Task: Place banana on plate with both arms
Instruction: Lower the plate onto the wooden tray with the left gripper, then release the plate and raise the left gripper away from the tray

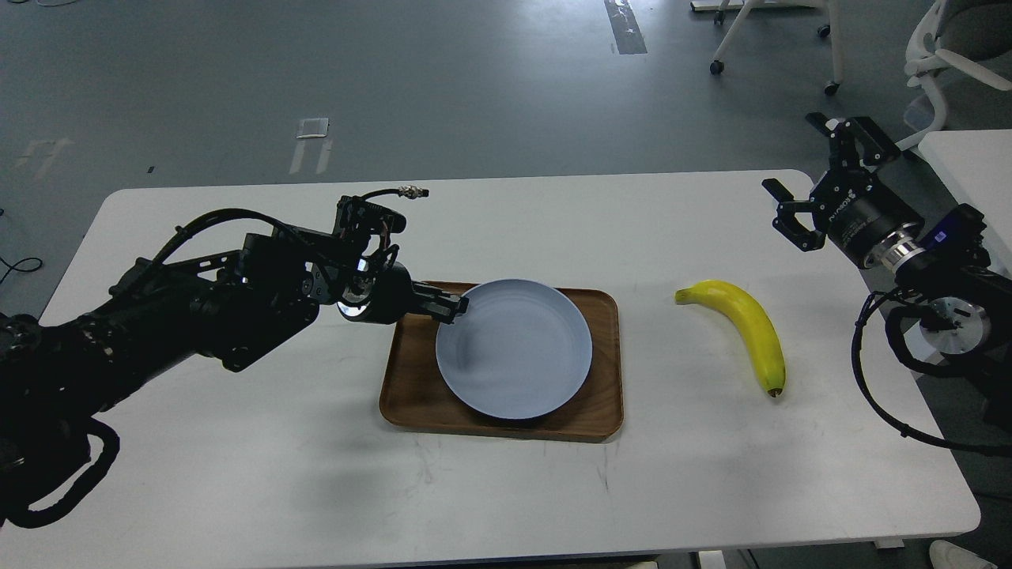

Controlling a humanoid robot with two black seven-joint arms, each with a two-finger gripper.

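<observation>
Head view: left gripper (pixel 452 307) clamping plate (pixel 514 348) rim on tray (pixel 411 387), frame centre; banana (pixel 747 328) on bench (pixel 672 474), below wide-open right gripper (pixel 814 190).

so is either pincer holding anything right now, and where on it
The left pincer grips the plate by its left rim, over the tray. The right pincer is open and empty; the banana lies untouched.

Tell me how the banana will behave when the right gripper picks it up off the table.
The banana looks firm: bright yellow, unbruised skin, so it probably holds its shape rather than flopping. Its curve and smooth peel suggest it may pivot or slip in a two-finger pinch unless gripped near mid-length. Lying flat on its side on the table, it seems unlikely to roll, though a push could spin it.
</observation>
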